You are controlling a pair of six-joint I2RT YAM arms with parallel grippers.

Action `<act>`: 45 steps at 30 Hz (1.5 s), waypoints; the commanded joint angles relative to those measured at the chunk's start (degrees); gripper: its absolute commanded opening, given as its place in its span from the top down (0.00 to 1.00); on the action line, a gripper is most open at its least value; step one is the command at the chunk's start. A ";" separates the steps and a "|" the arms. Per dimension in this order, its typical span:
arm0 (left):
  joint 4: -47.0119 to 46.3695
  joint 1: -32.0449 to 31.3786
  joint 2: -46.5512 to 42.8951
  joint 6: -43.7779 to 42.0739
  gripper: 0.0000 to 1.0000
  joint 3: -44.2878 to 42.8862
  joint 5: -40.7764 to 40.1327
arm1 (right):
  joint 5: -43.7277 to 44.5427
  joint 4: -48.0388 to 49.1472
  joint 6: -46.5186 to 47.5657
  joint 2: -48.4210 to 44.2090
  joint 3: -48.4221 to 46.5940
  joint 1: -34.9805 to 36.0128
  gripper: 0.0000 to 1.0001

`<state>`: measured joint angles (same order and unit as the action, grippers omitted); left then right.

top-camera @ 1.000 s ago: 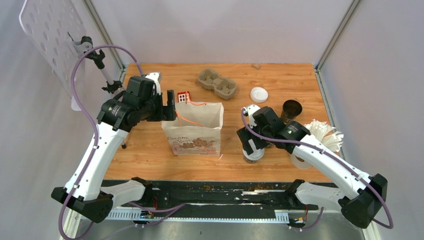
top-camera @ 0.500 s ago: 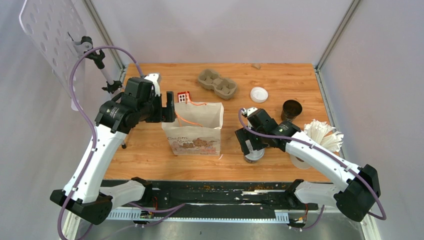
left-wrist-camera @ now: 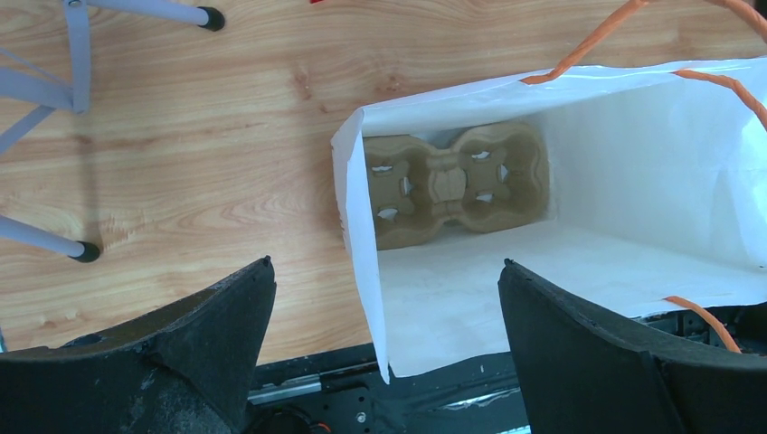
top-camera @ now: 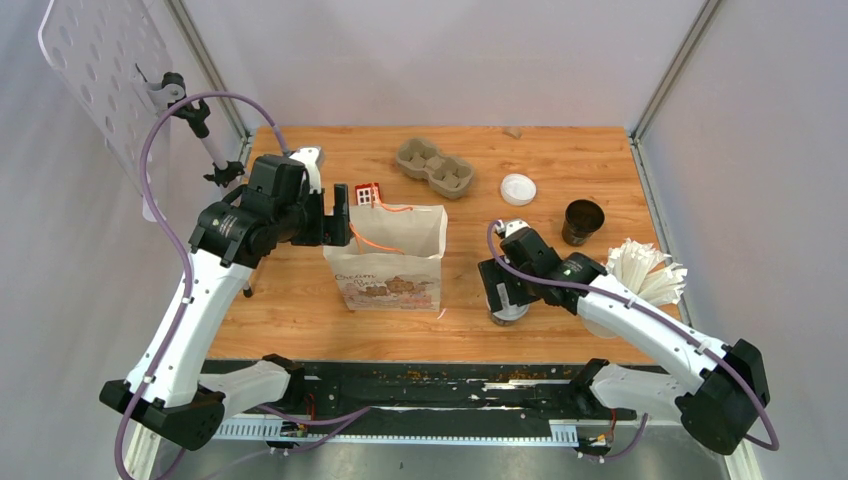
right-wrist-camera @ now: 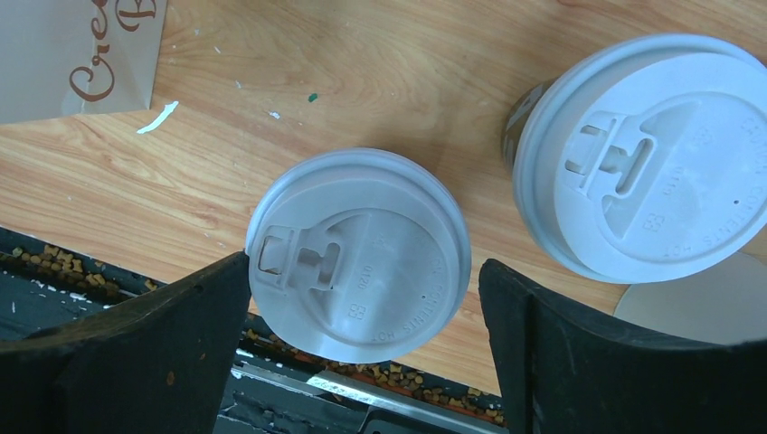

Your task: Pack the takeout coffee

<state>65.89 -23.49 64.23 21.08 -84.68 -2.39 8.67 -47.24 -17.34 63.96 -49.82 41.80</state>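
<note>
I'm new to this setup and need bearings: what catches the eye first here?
The open white paper bag at the centre of the table, with a pulp tray lying in its bottom and the left pincer open by its mouth. Near the front edge, the right pincer stands open over a white-lidded cup, a second lidded cup beside it.

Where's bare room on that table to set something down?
Bare wood: the far right corner behind the loose white round lid and open dark cup; left of the printed paper bag. Crowded: near right, around the white-lidded takeout cups and right gripper.
</note>
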 commanded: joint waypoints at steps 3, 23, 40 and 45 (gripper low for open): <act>-0.22 0.37 -1.11 -1.12 0.00 -0.92 0.64 | 1.67 3.95 -1.79 -2.00 1.92 0.09 0.05; -0.28 0.37 -0.43 -0.91 0.01 -1.41 0.65 | 1.77 2.64 -0.60 -1.83 0.86 0.12 0.04; -0.67 0.37 -0.80 -0.09 0.01 -0.70 1.42 | 1.62 0.39 0.54 -2.85 -1.15 0.17 0.04; -0.33 0.35 -1.31 -0.26 0.01 -0.58 1.25 | 1.38 0.99 -0.01 -3.14 -0.19 0.14 0.05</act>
<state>65.89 -23.49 64.23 21.12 -84.71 -1.74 9.50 -46.96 -17.45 62.24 -49.12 41.80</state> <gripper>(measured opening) 0.988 0.955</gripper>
